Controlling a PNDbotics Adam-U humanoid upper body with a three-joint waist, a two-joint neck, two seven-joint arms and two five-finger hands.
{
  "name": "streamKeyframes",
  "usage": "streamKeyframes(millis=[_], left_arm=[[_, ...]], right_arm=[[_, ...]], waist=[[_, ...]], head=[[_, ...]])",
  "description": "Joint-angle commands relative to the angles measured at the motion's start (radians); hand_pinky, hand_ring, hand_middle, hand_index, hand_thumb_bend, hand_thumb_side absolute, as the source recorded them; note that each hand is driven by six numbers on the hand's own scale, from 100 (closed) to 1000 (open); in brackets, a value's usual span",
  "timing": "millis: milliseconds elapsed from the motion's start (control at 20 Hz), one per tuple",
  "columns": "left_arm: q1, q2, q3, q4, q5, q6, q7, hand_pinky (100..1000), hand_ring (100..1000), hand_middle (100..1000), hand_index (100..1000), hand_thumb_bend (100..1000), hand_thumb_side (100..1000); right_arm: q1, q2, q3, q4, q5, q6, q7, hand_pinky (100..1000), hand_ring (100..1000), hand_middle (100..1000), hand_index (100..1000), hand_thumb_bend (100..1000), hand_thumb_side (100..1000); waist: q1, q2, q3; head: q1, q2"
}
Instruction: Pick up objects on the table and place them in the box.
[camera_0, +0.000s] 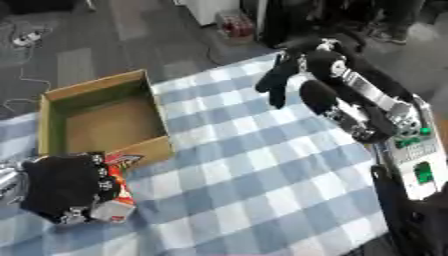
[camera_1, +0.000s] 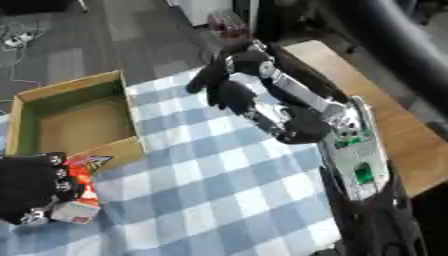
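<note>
Nearest the camera, at about 4 o'clock, the robot's right forearm (camera_0: 411, 150) is rising through the frame, black with a silver panel carrying small green lights. It is reaching up toward 1 o'clock, where the right hand (camera_0: 278, 80) is hanging over the far edge of the table with its dark fingers relaxed and pointing to the left, holding nothing.

Down at 8 o'clock the left hand (camera_0: 61, 187) is sitting low over the tablecloth, its black fingers curled round a snack packet (camera_0: 118, 192). That packet is showing red and orange along its upper part, with a pale, whitish lower end; much of it is being hidden by the hand, so its full shape cannot be made out. It is being held in the air just by the near outer side of the cardboard box (camera_0: 52, 97), outside it, with its top edge close against the box wall.

At 10 o'clock the box is standing open, brown, with a bare floor inside. It is resting on a blue-and-white checked tablecloth (camera_0: 254, 175), which is covering the table and running off toward 6 o'clock.
</note>
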Motion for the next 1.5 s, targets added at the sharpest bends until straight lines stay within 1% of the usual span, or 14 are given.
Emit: streamKeyframes(millis=[50, 150, 200, 400, 550, 600, 750, 1000, 1250, 1300, 1350, 1400, 1450, 1500], left_arm=[[0.009, 0.088, 0.057, -0.087, 0.064, -0.246, 0.215, 100, 100, 213, 408, 100, 625], [0.028, 0.123, 0.085, -0.141, 0.125, -0.246, 0.167, 100, 100, 216, 409, 100, 649], [0.037, 0.139, 0.100, -0.169, 0.158, -0.246, 0.140, 100, 100, 216, 409, 100, 625], [0.063, 0.184, 0.159, -0.256, 0.290, -0.246, 0.024, 100, 100, 223, 410, 100, 624], [0.065, 0.187, 0.182, -0.269, 0.373, -0.246, -0.055, 100, 100, 223, 412, 100, 623], [0.064, 0.186, 0.183, -0.266, 0.395, -0.246, -0.078, 100, 100, 222, 412, 100, 604], [0.055, 0.177, 0.181, -0.255, 0.437, -0.246, -0.132, 100, 100, 226, 412, 100, 624], [-0.004, 0.124, 0.185, -0.140, 0.404, -0.246, -0.178, 100, 100, 237, 413, 100, 625], [-0.072, 0.078, 0.213, -0.003, 0.323, -0.246, -0.120, 100, 100, 247, 417, 100, 626], [-0.083, 0.066, 0.218, 0.027, 0.290, -0.246, -0.104, 100, 100, 251, 419, 100, 626], [-0.106, 0.055, 0.231, 0.042, 0.243, -0.232, -0.085, 100, 100, 253, 420, 100, 626], [-0.116, 0.029, 0.238, 0.104, 0.208, -0.228, -0.070, 100, 100, 258, 421, 100, 628], [-0.134, 0.000, 0.243, 0.175, 0.174, -0.225, -0.059, 100, 100, 260, 421, 100, 629], [-0.170, -0.045, 0.268, 0.285, 0.122, -0.173, -0.059, 564, 497, 592, 563, 203, 550]], right_arm=[[-0.005, -0.021, -0.011, -0.013, 0.000, -0.183, 0.184, 443, 408, 461, 734, 100, 1000], [-0.002, -0.025, -0.013, -0.013, 0.000, -0.183, 0.184, 443, 409, 461, 734, 100, 1000], [-0.002, -0.026, -0.013, -0.013, 0.000, -0.183, 0.184, 443, 409, 461, 734, 100, 1000], [0.001, -0.031, -0.014, -0.013, 0.001, -0.183, 0.184, 443, 409, 461, 735, 100, 1000], [0.001, -0.031, -0.015, -0.013, 0.002, -0.183, 0.184, 443, 409, 461, 734, 100, 1000], [0.001, -0.031, -0.015, -0.013, 0.001, -0.183, 0.184, 443, 408, 461, 735, 100, 1000], [0.000, -0.029, -0.015, -0.013, 0.001, -0.183, 0.184, 443, 408, 461, 736, 100, 1000], [-0.001, -0.026, -0.011, -0.013, 0.001, -0.182, 0.184, 443, 408, 461, 737, 100, 1000], [-0.006, -0.019, -0.008, -0.013, 0.002, -0.182, 0.184, 444, 410, 462, 732, 100, 1000], [-0.011, -0.014, -0.008, -0.013, 0.001, -0.184, 0.184, 444, 411, 463, 727, 100, 1000], [-0.014, -0.010, -0.007, -0.013, 0.000, -0.184, 0.184, 444, 411, 463, 727, 100, 1000], [-0.018, -0.005, -0.007, -0.013, -0.001, -0.185, 0.184, 444, 411, 463, 724, 100, 1000], [-0.021, -0.001, -0.007, -0.013, -0.002, -0.186, 0.184, 445, 412, 463, 723, 100, 1000], [-0.026, 0.005, -0.002, -0.013, -0.004, -0.188, 0.184, 446, 413, 465, 725, 100, 1000]], waist=[[0.001, -0.015, 0.005], [0.001, -0.017, 0.009], [0.002, -0.017, 0.011], [0.002, -0.018, 0.016], [0.001, -0.018, 0.017], [0.001, -0.018, 0.016], [0.000, -0.017, 0.015], [-0.002, -0.017, 0.010], [0.000, -0.015, 0.003], [0.001, -0.015, -0.004], [0.001, -0.016, -0.008], [0.001, -0.015, -0.013], [0.000, -0.015, -0.016], [-0.001, -0.013, -0.025]], head=[[-0.008, -0.006], [-0.008, -0.005], [-0.008, -0.005], [-0.011, -0.006], [-0.013, -0.012], [-0.012, -0.014], [-0.008, -0.017], [-0.007, -0.027], [0.004, -0.039], [0.010, -0.060], [0.014, -0.069], [0.010, -0.101], [0.008, -0.120], [0.007, -0.163]])
